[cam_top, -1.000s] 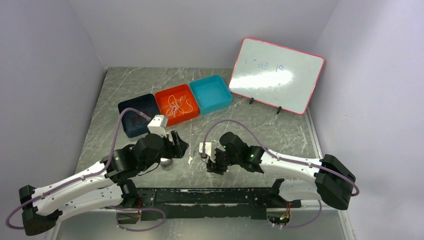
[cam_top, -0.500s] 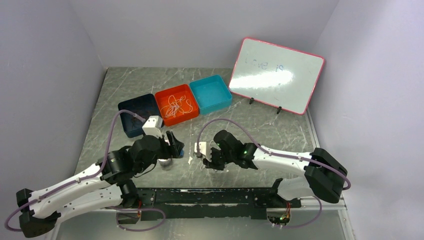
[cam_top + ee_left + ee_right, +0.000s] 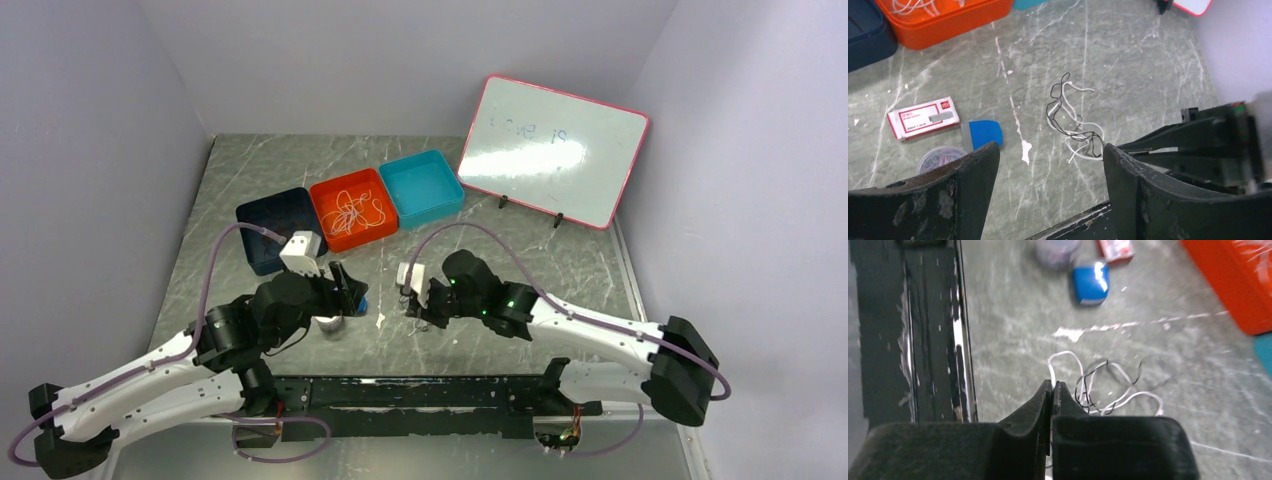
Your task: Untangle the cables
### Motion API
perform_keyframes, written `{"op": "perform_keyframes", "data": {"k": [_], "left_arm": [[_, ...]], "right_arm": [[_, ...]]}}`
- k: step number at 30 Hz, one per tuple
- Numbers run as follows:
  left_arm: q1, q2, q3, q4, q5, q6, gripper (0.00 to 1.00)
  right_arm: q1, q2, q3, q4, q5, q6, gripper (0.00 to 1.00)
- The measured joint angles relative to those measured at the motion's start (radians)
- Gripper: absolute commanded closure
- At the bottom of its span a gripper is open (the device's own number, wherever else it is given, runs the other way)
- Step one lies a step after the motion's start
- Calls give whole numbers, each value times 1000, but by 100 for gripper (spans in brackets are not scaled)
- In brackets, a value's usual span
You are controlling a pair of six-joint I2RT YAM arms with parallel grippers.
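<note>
Left arm: runs up from the near-left corner toward table centre, elbow low, wrist turned so the left gripper (image 3: 1048,155) looks down and rightward over the table (image 3: 1128,60). Its jaws are spread wide with nothing between them, clear of the surface.

Right arm: reaches in from the near-right corner, forearm low and nearly level, pointing left. The right gripper (image 3: 1052,385) is tipped down at the table, jaws pressed flat together. The tips sit at the near edge of the cables (image 3: 1075,125). A white strand runs right up to them, but I cannot tell whether it is nipped.

The cables are a small loose knot of white and black loops, lying on the bare table between the two grippers.

Left of the knot: a blue pad (image 3: 984,134), a red-and-white box (image 3: 923,117), and a clear round tub (image 3: 940,159). At the far side, an orange tray (image 3: 325,195) holds more pale cords.
</note>
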Motion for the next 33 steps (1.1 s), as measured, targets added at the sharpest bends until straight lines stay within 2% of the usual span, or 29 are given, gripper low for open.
{"op": "perform_keyframes", "data": {"k": [6, 11, 20, 33], "left_arm": [[0, -62, -22, 115, 43, 100, 13], [0, -107, -24, 252, 79, 190, 11], [0, -4, -24, 435, 139, 296, 11], [0, 146, -22, 625, 207, 401, 9]], "right_arm": [[1, -80, 74, 56, 143, 199, 100], [1, -85, 153, 46, 272, 348, 100], [1, -138, 229, 27, 487, 561, 100], [1, -143, 380, -58, 514, 766, 100]]}}
